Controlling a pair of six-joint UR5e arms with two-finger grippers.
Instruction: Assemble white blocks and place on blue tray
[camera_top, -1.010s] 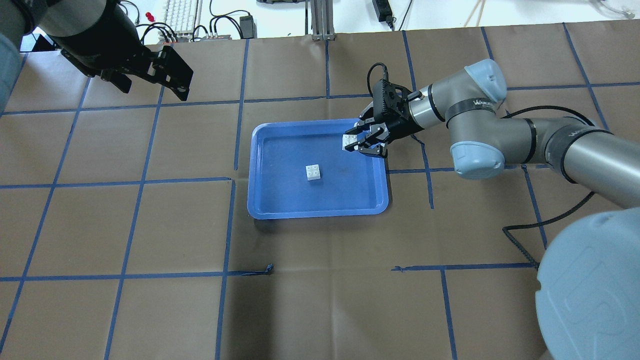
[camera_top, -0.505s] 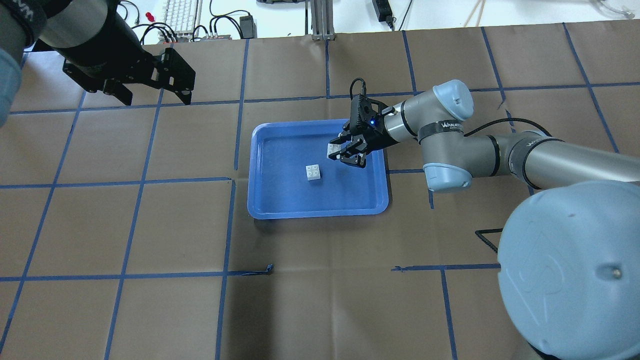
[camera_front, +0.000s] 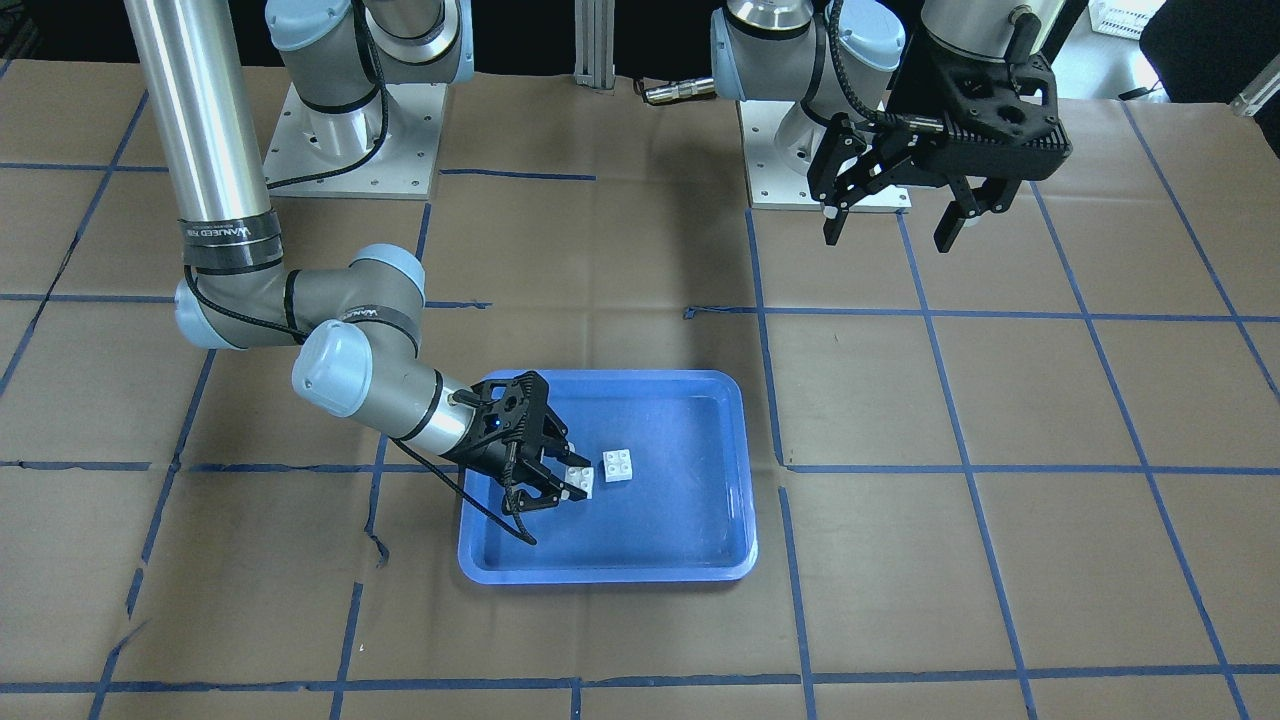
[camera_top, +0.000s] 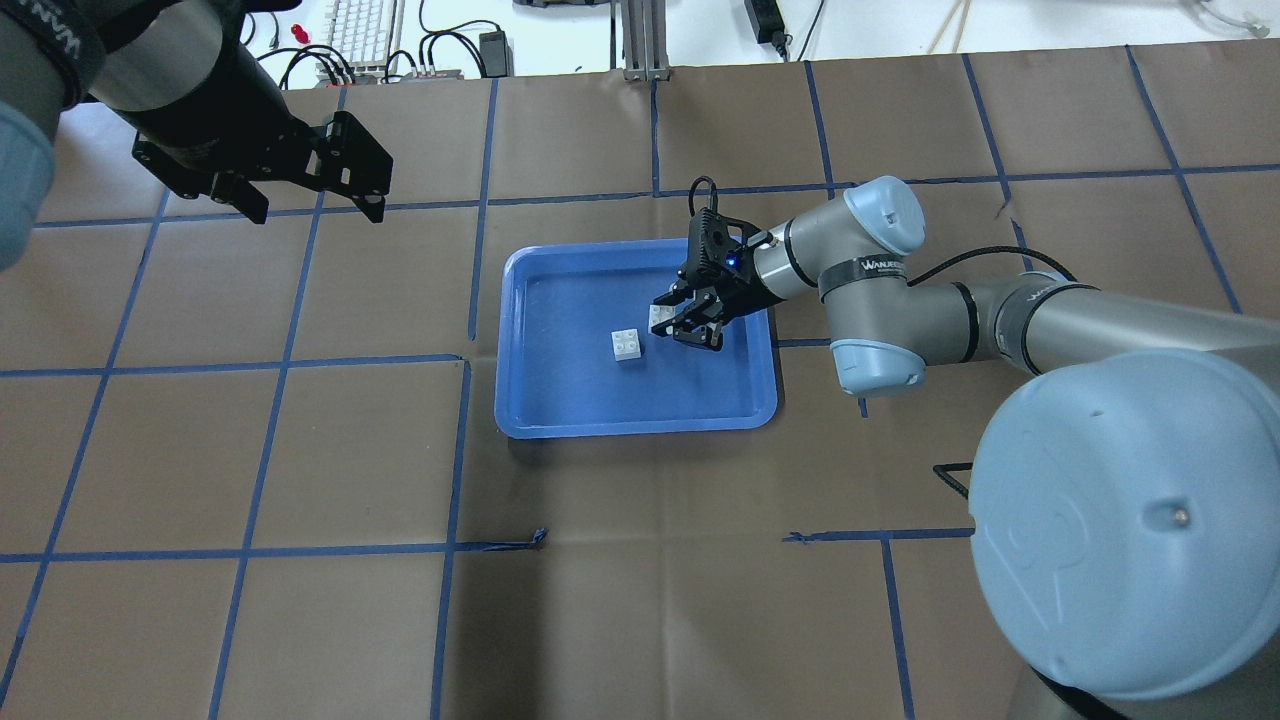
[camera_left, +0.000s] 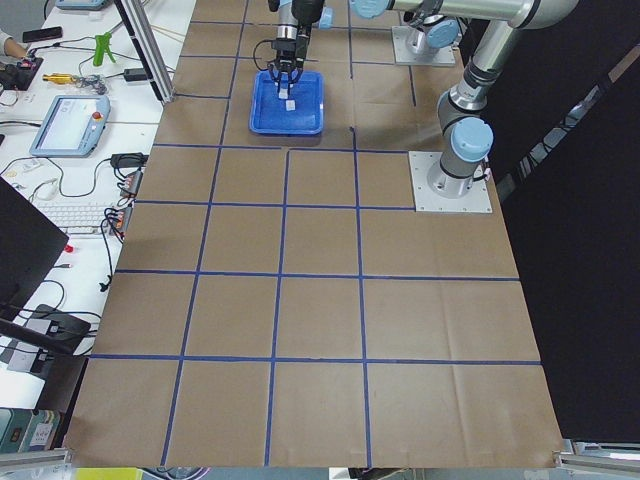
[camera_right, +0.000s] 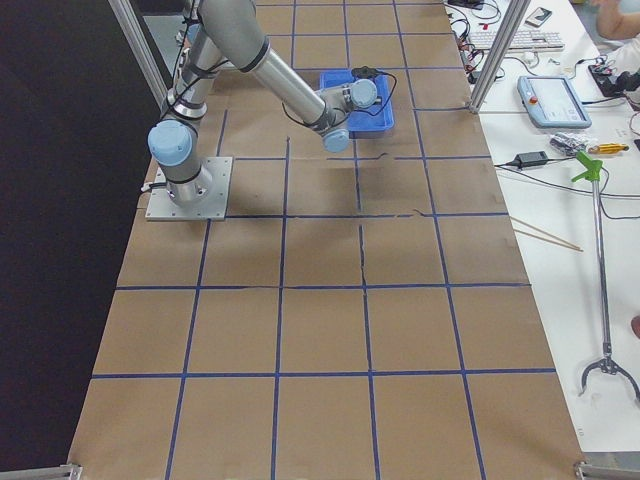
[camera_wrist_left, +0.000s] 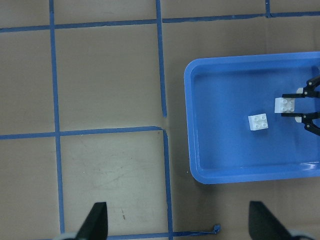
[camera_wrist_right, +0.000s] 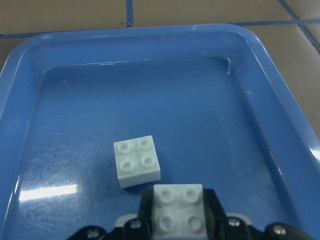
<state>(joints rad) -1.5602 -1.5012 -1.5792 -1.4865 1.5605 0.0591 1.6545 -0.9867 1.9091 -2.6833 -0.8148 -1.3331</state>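
The blue tray (camera_top: 600, 405) lies mid-table. One white block (camera_top: 627, 345) rests studs-up on the tray floor. My right gripper (camera_top: 675, 322) is shut on the other white block (camera_top: 661, 316) and holds it studs-up just above the tray, close beside the resting block and apart from it. The right wrist view shows the held block (camera_wrist_right: 179, 210) between the fingers, just in front of the resting block (camera_wrist_right: 136, 161). My left gripper (camera_top: 315, 205) is open and empty, high over the table's far left; its wrist view shows the tray (camera_wrist_left: 225, 150) and both blocks.
Brown paper with a blue tape grid covers the table. A keyboard (camera_top: 360, 30) and cables lie past the far edge, beside a metal post (camera_top: 640, 45). The arm bases (camera_front: 350, 150) stand at the robot's side of the table.
My right gripper has carried its white block from the tray's far right corner inward, to just beside the resting block. My left gripper has shifted slightly and stays open.
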